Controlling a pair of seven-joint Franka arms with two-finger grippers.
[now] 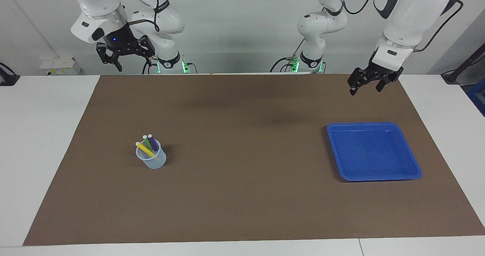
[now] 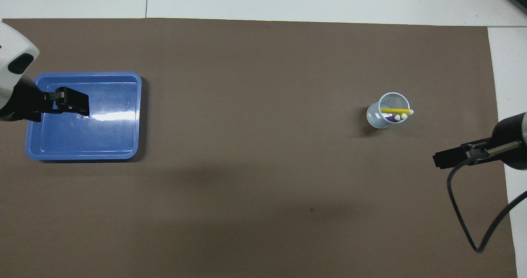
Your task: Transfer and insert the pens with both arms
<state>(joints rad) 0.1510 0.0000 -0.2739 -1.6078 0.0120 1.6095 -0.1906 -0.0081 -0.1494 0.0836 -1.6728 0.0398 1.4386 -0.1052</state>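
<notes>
We see a brown mat point(image 1: 242, 195) on a white table. Our right gripper point(image 1: 125, 55) hangs raised over the mat's robot-side edge, fingers spread, empty. Our left gripper point(image 1: 369, 82) hangs raised near the blue tray point(image 1: 415, 168), open, empty. Yellow, green and purple pens point(image 1: 147, 145) stand in a clear cup point(image 1: 153, 161).

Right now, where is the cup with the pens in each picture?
Facing view: the cup stands on the brown mat toward the right arm's end, pens poking out.
Overhead view: the cup sits at the same end.
Shared landmark: the blue tray at the left arm's end.
</notes>
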